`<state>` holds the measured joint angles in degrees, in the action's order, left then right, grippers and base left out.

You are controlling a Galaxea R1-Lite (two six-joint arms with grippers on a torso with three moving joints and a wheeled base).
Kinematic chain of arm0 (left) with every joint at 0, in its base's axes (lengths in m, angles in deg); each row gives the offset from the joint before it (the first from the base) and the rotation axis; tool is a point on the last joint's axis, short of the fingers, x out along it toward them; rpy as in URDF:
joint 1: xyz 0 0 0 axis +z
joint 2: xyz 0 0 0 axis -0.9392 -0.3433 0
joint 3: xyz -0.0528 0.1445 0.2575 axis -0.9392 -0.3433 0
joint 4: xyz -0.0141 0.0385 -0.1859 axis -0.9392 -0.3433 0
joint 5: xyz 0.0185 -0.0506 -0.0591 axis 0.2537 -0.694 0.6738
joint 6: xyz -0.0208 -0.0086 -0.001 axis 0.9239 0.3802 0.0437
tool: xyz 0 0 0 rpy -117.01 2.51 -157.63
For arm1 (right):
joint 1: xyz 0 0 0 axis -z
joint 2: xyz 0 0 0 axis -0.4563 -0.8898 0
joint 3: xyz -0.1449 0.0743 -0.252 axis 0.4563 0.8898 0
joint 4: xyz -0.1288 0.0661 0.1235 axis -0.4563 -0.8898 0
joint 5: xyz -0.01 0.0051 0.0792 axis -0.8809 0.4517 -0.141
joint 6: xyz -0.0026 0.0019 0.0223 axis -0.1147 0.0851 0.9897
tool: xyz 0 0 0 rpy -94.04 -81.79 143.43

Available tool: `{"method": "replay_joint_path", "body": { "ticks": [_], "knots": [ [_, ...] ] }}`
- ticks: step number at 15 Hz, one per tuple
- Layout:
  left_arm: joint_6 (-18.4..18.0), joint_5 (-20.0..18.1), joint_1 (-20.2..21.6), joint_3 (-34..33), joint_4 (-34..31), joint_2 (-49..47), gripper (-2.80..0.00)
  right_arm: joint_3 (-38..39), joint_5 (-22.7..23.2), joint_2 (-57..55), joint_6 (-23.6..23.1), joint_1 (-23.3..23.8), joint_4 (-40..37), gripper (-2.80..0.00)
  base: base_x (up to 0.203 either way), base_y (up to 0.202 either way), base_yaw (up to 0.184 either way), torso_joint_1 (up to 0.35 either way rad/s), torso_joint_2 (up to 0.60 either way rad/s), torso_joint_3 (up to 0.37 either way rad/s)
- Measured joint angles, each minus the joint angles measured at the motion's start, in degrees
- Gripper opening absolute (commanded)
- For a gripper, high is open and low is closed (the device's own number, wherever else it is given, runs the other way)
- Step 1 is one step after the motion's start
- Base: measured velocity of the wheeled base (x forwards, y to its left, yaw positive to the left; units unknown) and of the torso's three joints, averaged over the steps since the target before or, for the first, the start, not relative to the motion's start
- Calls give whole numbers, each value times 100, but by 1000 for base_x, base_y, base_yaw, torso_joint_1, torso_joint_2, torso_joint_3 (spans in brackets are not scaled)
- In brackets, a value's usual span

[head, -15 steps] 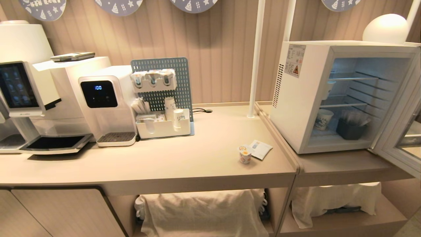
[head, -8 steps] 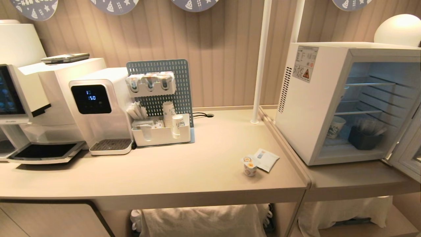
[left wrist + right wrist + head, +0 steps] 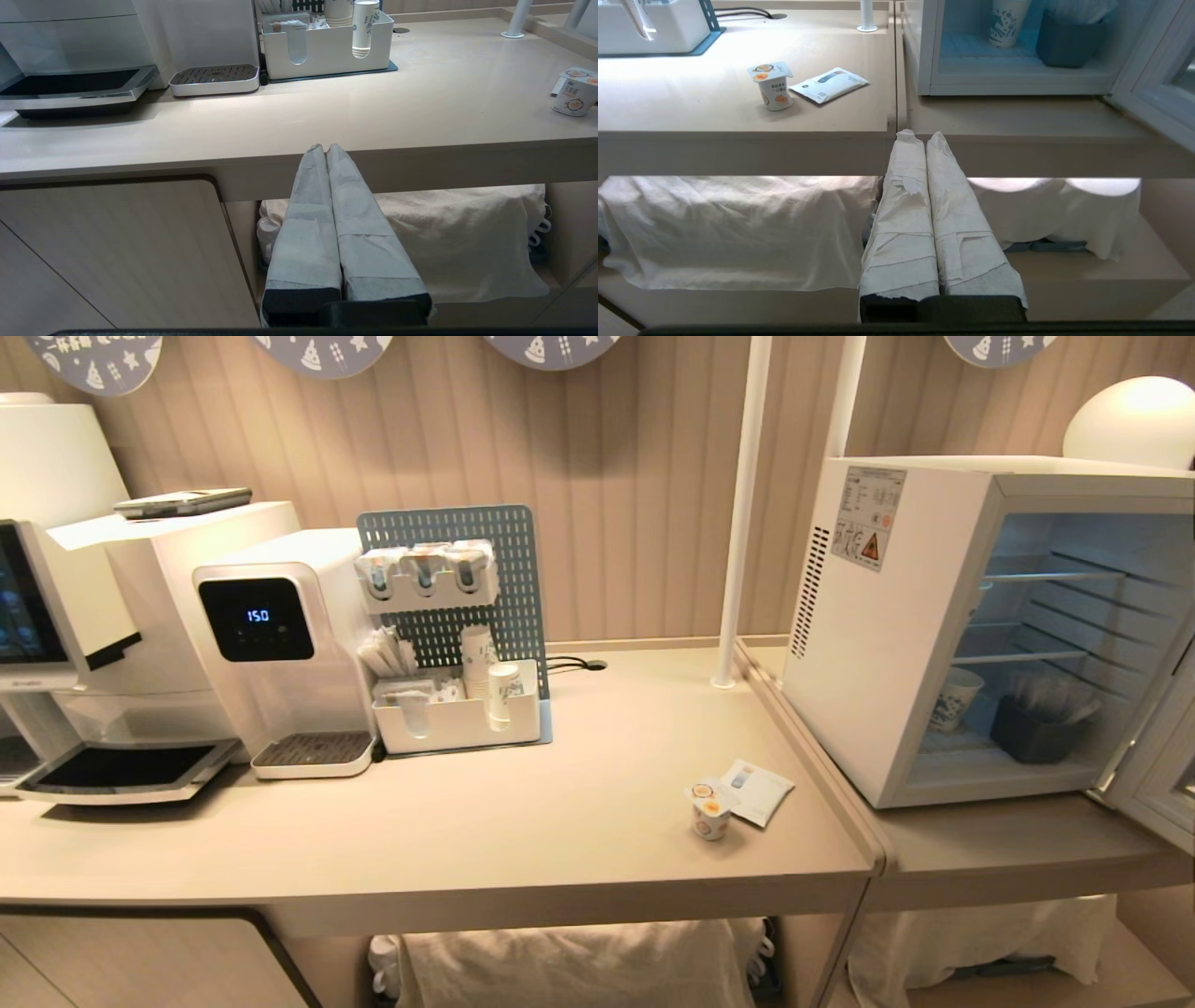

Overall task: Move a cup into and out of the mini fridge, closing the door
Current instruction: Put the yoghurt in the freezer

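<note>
Just left of the mini fridge (image 3: 887,635), door (image 3: 1153,775) swung open, the cup (image 3: 710,810) sits upright on the counter (image 3: 523,821) touching a sachet (image 3: 758,790) — right gripper (image 3: 920,137) pressed shut, empty, below the counter edge — lift, open wide, grasp below the lid rim.

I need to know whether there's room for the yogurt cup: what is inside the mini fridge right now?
Inside the mini fridge, a printed paper cup and a dark bin sit on the floor; another cup stands on a wire shelf, mostly hidden by the fridge's left side. Its right side is out of frame.
</note>
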<state>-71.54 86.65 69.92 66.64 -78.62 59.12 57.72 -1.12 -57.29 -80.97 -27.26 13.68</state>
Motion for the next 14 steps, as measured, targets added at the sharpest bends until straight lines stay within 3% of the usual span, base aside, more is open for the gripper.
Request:
{"method": "replay_joint_path", "body": {
  "ticks": [9,11,14],
  "knots": [
    [-9,2,0,0,2,0,-280,-39,53,0,-150,-5,9,-280,0,0,0,0,0,0],
    [-12,0,0,0,2,0,-280,-497,44,-84,-106,0,-27,-280,0,0,0,0,0,0],
    [-10,-5,0,0,2,0,-280,-1839,154,-860,254,-27,-269,-280,0,0,0,0,0,0]
  ]
}}
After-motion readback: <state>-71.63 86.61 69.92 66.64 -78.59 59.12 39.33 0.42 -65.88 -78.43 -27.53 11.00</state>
